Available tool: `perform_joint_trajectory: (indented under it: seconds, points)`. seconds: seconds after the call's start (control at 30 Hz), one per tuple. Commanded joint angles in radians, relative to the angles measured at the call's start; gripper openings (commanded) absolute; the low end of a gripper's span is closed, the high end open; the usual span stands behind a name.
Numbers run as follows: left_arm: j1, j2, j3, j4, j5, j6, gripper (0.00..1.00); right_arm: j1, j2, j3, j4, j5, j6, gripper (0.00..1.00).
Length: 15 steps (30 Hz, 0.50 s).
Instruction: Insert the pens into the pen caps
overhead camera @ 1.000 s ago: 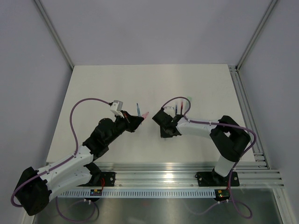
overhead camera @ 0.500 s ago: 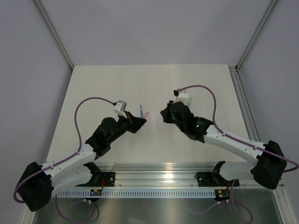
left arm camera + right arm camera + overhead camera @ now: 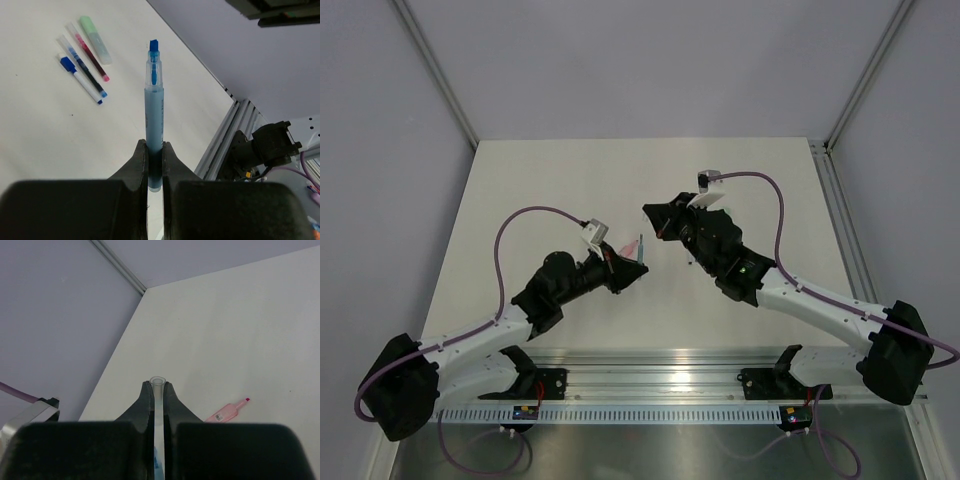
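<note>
Left claw and right claw both pinched closed, raised, tips pointing toward each other.

Smooth, glossy, the translucent blue plastic pen sits between the matt black plastic jaws of the left gripper, a clear glossy plastic cap tube between the equally matt black jaws of the right gripper, and beyond both sets of jaws lies the matt, smooth off-white table top

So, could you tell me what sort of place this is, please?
Most likely a robotics lab test cell: a white table closed in by plain grey walls, with robot arms bolted to an aluminium rail at its near edge.
</note>
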<state>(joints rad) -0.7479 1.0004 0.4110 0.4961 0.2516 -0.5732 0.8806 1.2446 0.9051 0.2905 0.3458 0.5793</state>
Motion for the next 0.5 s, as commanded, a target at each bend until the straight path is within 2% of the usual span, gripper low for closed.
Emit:
perform_joint_trajectory:
  seconds: [0.0,0.47]
  points:
    - [-0.005,0.02,0.046,0.098,0.078,0.027,0.0,0.018,-0.002,0.017,0.098,-0.037,-0.021,0.0]
    - [-0.005,0.006,0.046,0.085,0.058,0.029,0.0,0.032,-0.033,-0.041,0.061,-0.045,-0.035,0.0]
